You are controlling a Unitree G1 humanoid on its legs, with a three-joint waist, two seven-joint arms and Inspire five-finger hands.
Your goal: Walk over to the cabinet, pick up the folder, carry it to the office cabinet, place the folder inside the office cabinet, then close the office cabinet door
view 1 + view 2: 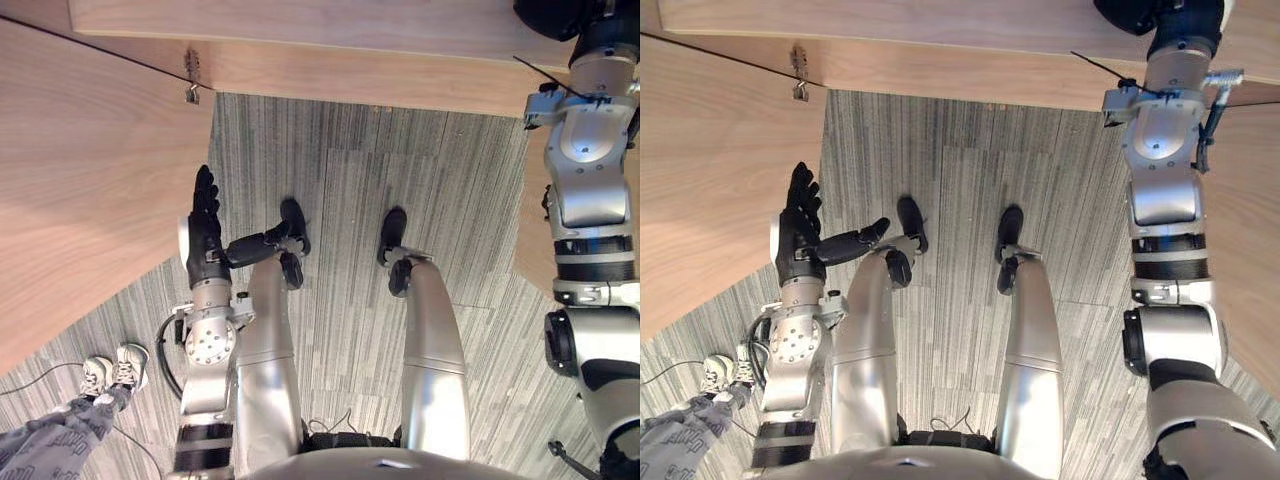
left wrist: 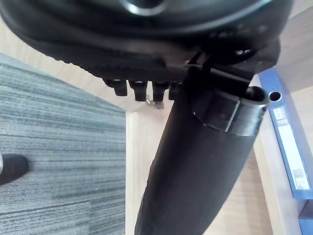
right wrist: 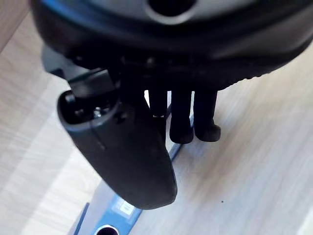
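Observation:
The blue folder point(image 3: 120, 211) lies on a pale wood shelf inside the office cabinet point(image 1: 350, 60), its spine with a ring hole facing out. My right hand point(image 3: 122, 147) reaches into the cabinet at the top right point(image 1: 560, 15). Its thumb lies on one side of the spine and its bent fingers point(image 3: 182, 132) press the other side. My left hand point(image 1: 205, 235) hangs open, fingers straight, just beside the open cabinet door point(image 1: 90, 180). Past my left hand's thumb point(image 2: 195, 171) the folder point(image 2: 288, 142) shows lying on the shelf.
The open wooden door swings out on my left, hinged point(image 1: 192, 80) at the cabinet's corner. Grey striped carpet point(image 1: 350, 200) covers the floor in front. A person's legs and white shoes point(image 1: 110, 370) stand at the lower left, close to the door's edge.

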